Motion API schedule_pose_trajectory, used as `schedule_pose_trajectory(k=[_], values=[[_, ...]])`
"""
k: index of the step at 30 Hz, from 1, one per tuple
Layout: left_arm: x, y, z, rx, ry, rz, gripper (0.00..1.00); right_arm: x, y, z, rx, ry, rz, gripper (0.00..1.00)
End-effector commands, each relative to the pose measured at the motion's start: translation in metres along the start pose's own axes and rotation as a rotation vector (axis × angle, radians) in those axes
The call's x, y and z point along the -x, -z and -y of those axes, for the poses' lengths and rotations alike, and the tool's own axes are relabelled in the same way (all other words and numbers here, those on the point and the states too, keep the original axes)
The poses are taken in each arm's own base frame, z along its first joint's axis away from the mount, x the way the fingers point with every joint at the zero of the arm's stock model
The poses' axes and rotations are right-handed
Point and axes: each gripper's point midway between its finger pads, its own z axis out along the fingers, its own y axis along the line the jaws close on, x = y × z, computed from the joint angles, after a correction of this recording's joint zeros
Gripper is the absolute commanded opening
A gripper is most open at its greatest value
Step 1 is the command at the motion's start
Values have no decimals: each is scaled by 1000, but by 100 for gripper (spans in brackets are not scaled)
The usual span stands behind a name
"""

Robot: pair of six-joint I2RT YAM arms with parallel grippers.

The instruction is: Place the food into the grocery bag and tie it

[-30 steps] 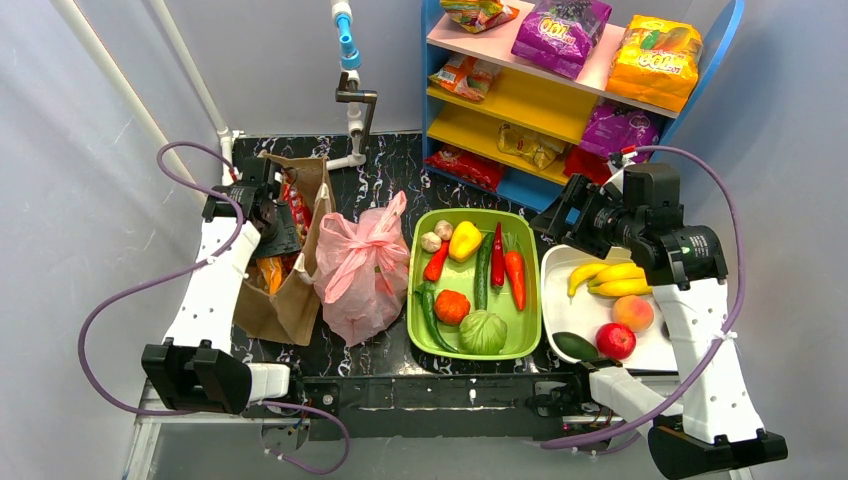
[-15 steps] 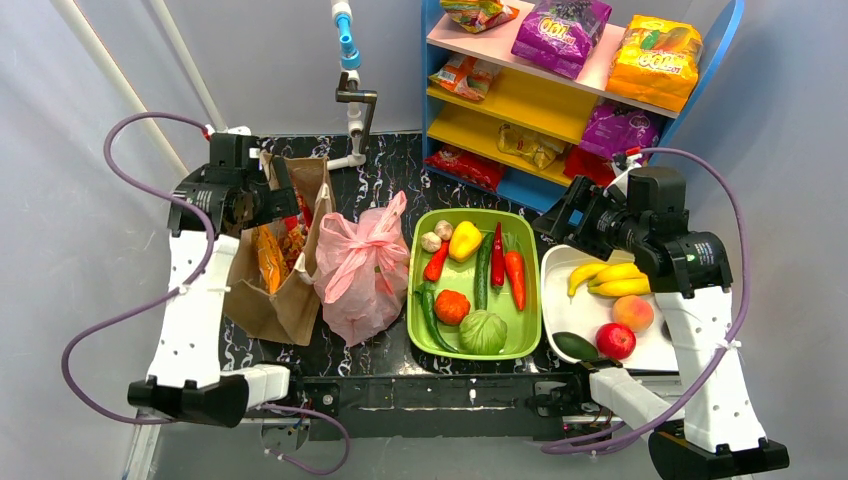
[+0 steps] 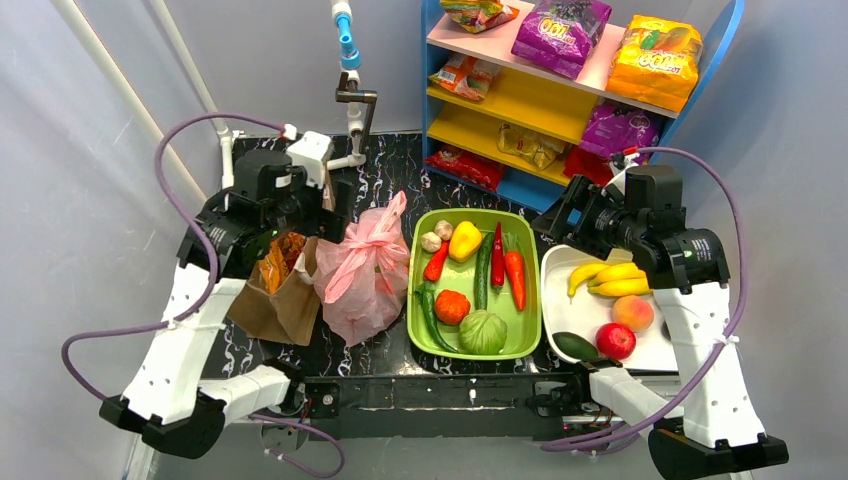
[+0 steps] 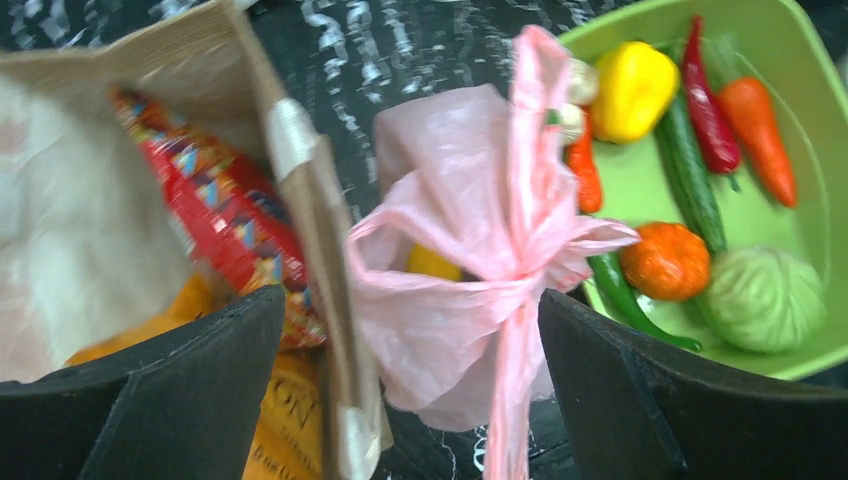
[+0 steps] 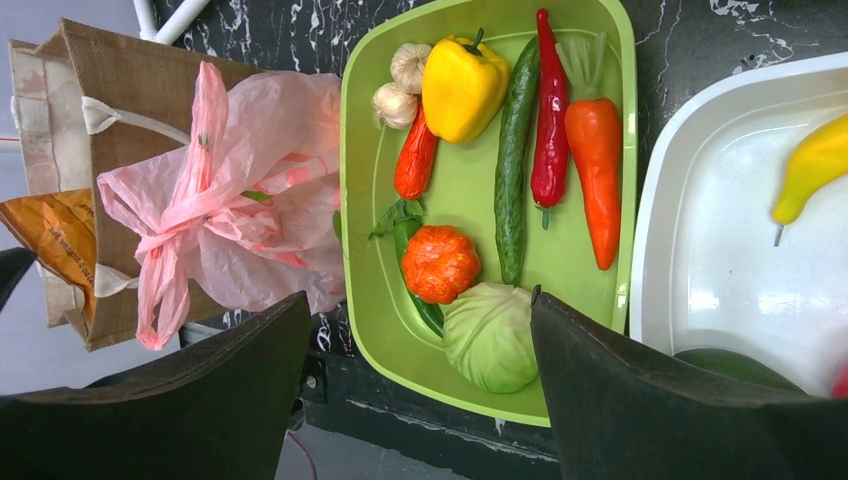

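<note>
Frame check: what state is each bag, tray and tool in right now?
pink grocery bag: handles knotted, tied shut, not held.
brown paper bag: open at top, snack packets inside.
green tray: loaded with vegetables.
white tray: holds fruit.
left tool: open, empty, over the two bags.
right tool: open, empty, facing the green tray.

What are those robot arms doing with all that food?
They are packing groceries. The pink grocery bag sits on the table, knotted shut at the top, with a yellow item showing inside. The left gripper hangs open above it, holding nothing. The right gripper is open too, facing the green tray. Snack packets sit in the brown paper bag beside the pink one.
</note>
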Motion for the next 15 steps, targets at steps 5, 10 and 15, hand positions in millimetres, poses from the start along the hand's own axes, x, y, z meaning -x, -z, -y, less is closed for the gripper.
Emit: schedule_pose_trajectory(k=[5,10,15], values=[[2,-29,59,-316,-228,8,98,7,9,-6,20,10,43,87],[-14,-41,72,-397,-291,-88,98,2,15,-1,2,15,45,87],[-38,-53,80,-452,-330,-148,98,-2,20,0,3,17,41,88]])
